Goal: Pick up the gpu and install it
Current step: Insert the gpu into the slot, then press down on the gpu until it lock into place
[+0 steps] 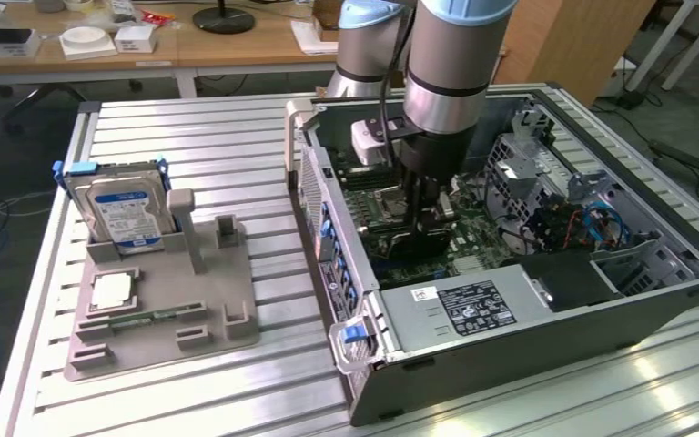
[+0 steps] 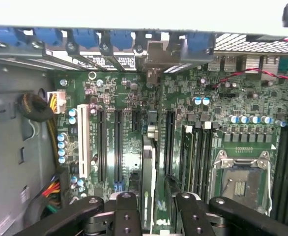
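Dark and thin, the gpu stands on edge between the fingers of the gripper, low in the centre of the wrist view, its silvery bracket end pointing toward the blue slot latches at the case's rear wall. The fingers are closing on the card's two flat faces. In the exterior view the gripper hangs mid-frame inside the open computer case, over the green motherboard. The card looks stiff, light and fragile, best held by its faces, clear of its connector edge. The hard drive stands in its grey holder on the counter, left of frame.
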Robot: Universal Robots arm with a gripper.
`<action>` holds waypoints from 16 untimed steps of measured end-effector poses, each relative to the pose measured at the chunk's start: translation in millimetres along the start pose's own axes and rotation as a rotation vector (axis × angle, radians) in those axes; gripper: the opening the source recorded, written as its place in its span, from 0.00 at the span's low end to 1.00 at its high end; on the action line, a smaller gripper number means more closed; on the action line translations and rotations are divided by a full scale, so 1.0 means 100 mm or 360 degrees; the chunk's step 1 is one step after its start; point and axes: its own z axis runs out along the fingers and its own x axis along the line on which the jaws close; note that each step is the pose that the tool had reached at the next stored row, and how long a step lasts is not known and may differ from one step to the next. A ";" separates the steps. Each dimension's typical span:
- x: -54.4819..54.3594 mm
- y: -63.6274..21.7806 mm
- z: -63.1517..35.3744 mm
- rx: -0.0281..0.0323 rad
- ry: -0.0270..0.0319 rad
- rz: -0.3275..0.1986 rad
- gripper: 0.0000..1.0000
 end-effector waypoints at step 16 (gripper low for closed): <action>0.00 0.000 -0.001 0.00000 0.00003 0.0000 0.10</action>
